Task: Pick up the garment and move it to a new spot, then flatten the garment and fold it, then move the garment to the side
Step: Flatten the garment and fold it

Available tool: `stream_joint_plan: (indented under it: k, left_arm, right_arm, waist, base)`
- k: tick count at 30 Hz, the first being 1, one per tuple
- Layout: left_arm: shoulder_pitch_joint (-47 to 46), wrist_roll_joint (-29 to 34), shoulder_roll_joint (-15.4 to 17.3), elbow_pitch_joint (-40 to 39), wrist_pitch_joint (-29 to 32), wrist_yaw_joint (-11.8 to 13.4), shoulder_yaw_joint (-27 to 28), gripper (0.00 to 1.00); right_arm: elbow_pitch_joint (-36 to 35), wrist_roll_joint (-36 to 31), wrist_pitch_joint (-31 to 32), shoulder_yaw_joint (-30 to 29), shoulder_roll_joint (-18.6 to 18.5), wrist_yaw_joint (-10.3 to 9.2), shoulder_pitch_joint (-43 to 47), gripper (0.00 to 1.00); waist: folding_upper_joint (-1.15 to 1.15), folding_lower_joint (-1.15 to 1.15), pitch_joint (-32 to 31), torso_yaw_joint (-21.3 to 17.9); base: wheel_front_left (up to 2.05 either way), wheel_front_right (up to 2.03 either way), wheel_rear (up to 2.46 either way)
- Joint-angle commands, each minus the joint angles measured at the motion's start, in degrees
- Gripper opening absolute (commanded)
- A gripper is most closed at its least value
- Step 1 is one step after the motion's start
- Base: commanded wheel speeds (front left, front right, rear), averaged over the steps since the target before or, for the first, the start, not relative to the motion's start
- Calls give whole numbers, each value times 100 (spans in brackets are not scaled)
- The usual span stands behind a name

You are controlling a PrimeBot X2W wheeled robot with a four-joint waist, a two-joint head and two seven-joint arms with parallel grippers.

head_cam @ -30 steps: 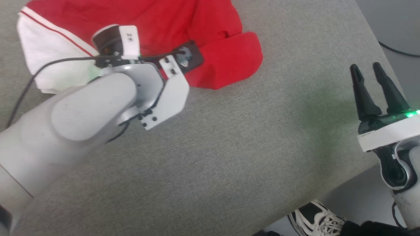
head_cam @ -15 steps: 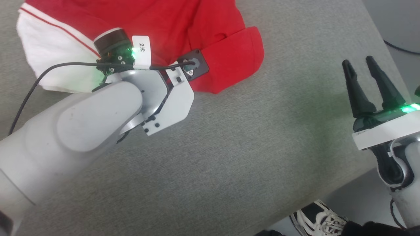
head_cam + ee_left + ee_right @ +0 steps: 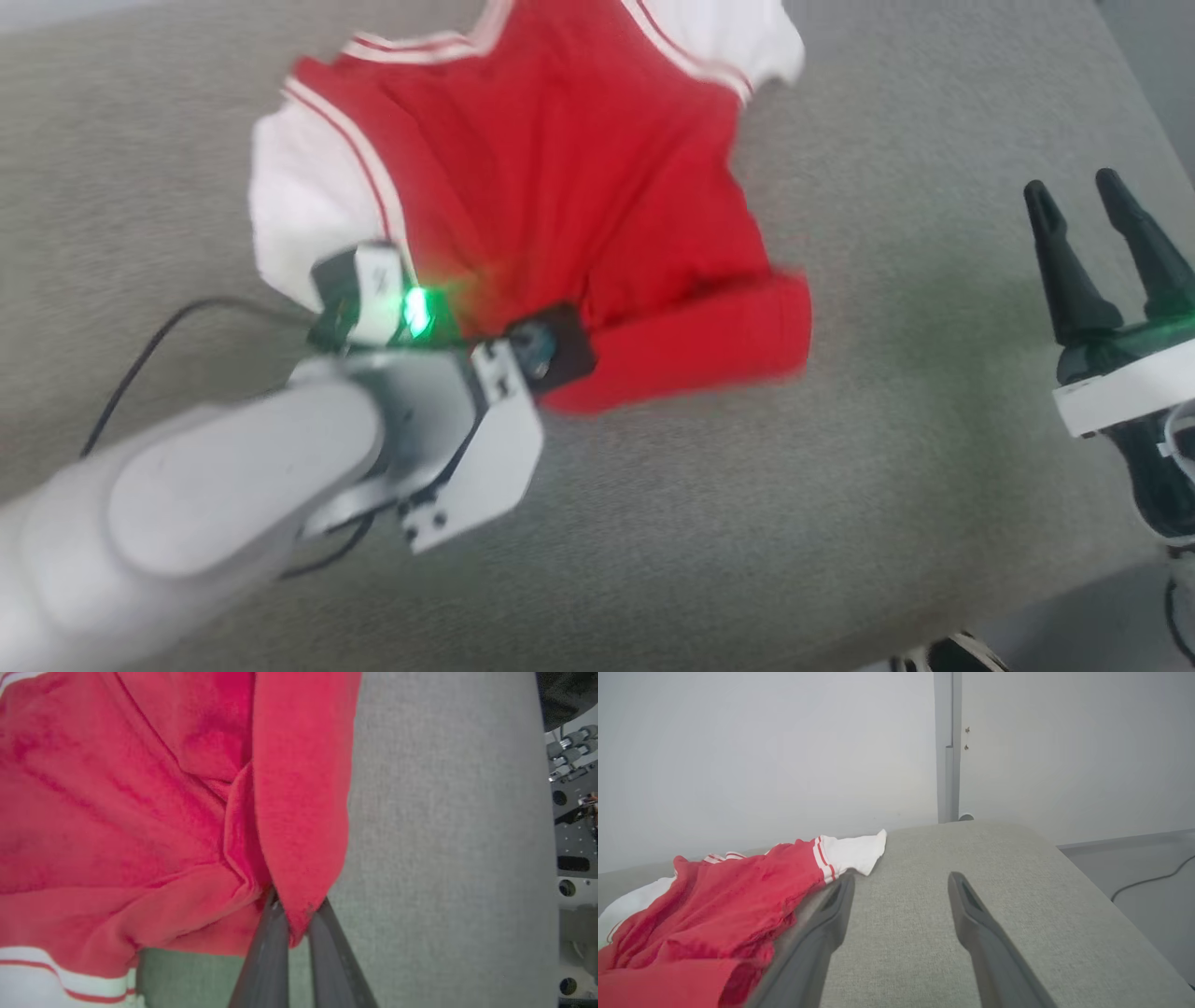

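Presently, at the left, the left gripper (image 3: 294,907) is seen closed on a red hem fold of the garment (image 3: 560,187), with cloth pinched between both fingers. The garment is judged light, soft and limp. It lies crumpled on the grey table top. Hem corners and shoulder seams are judged the best holds. Its long axis is read near-to-far, neck away, hem toward the robot. At the right, the right gripper (image 3: 1074,187) is held open, clear of the cloth.
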Motion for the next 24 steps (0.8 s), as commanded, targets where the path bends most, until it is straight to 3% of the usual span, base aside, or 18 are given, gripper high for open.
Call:
stream_joint_plan:
  k: [1, 10, 14, 15, 16, 17, 18, 24]
  left_arm:
    - [191, -54, 110, -167, -66, -9, -1, 0]
    - [1024, -324, 883, -1166, -35, -10, 0, 0]
    - [1148, -540, 1054, -1403, -161, -9, 1, 0]
    - [1128, -536, 1066, -1392, -273, -9, 3, 19]
    - [1099, -554, 1070, -1326, -413, -9, 4, 49]
    - [1107, -603, 1068, -1249, -521, -9, 2, 87]
    - [1122, -647, 1075, -1148, -668, -9, 4, 100]
    - [1444, -1157, 1094, -640, -1890, -5, 178, 100]
  right_arm:
    - [-98, -50, 71, -70, -26, -8, 89, 100]
    - [-565, -226, 580, -468, -84, -8, 359, 100]
    - [-716, -272, 748, -663, -90, -8, 502, 100]
    - [-760, -287, 787, -709, -85, -8, 541, 100]
    - [-801, -307, 832, -746, -69, -7, 572, 100]
    - [-833, -322, 877, -762, -57, -7, 594, 100]
    - [-863, -331, 928, -766, -56, -7, 613, 100]
    - [-968, -490, 1256, -711, -161, -8, 636, 100]
  waist:
    - [0, 0, -184, 241]
    - [0, 0, -360, 598]
    - [0, 0, -426, 707]
    - [0, 0, -444, 736]
    - [0, 0, -466, 757]
    - [0, 0, -495, 776]
    - [0, 0, -524, 791]
    - [0, 0, -688, 915]
  base:
    - [0, 0, 0]
    - [0, 0, 0]
    - [0, 0, 0]
    - [0, 0, 0]
    - [0, 0, 0]
    - [0, 0, 0]
    - [0, 0, 0]
    - [0, 0, 0]
